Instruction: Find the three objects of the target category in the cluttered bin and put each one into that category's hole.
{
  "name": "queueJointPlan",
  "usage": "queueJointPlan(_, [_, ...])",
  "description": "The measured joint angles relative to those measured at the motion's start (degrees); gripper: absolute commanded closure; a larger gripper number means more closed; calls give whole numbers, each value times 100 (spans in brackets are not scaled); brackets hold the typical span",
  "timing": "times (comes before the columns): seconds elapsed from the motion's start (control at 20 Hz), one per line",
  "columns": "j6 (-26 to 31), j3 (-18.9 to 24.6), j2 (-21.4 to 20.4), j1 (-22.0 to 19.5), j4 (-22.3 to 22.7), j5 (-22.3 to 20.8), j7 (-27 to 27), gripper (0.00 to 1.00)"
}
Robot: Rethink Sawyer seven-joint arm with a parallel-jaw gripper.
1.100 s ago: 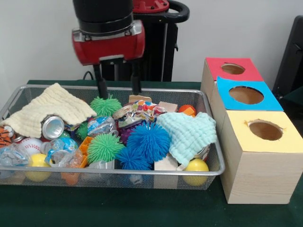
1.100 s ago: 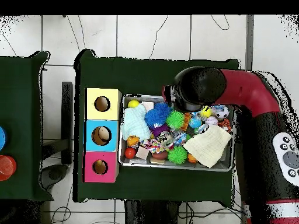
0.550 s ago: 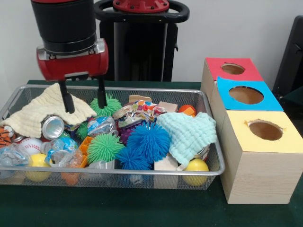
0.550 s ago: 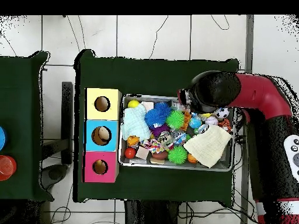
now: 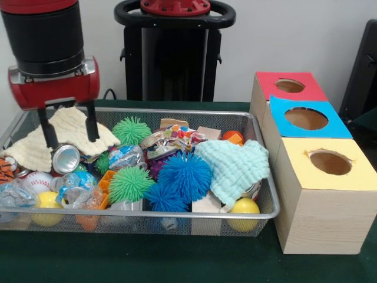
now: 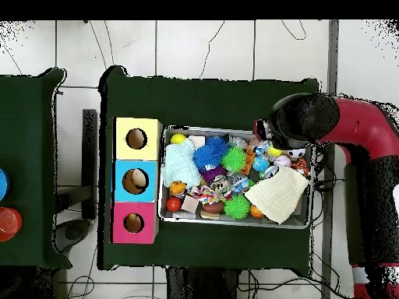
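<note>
Over the bin's [image 5: 262, 147] end farthest from the boxes [image 5: 330, 194], the gripper [image 5: 69, 131] has travelled sideways and now hangs open and empty, on the near side, in front of the cream cloth [image 5: 65, 132]; probably for the next pick.

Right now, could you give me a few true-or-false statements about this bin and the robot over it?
1. The end effector hangs open over the near side of the bin. True.
2. It holds a blue spiky ball. False: it holds nothing; the blue spiky ball lies in the bin.
3. Three boxes with holes stand beside the bin. True.
4. The yellow box stands between the red and blue ones. False: the blue box is in the middle.
</note>
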Motion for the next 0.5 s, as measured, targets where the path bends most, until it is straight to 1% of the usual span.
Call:
queueJointPlan(0.4, [115, 22, 242, -88, -388, -36, -719, 0])
queueJointPlan(0.45, [165, 43, 317, -88, -532, -65, -946, 0])
queueJointPlan(0.5, [194, 55, 348, -88, -595, -79, -1058, 0])
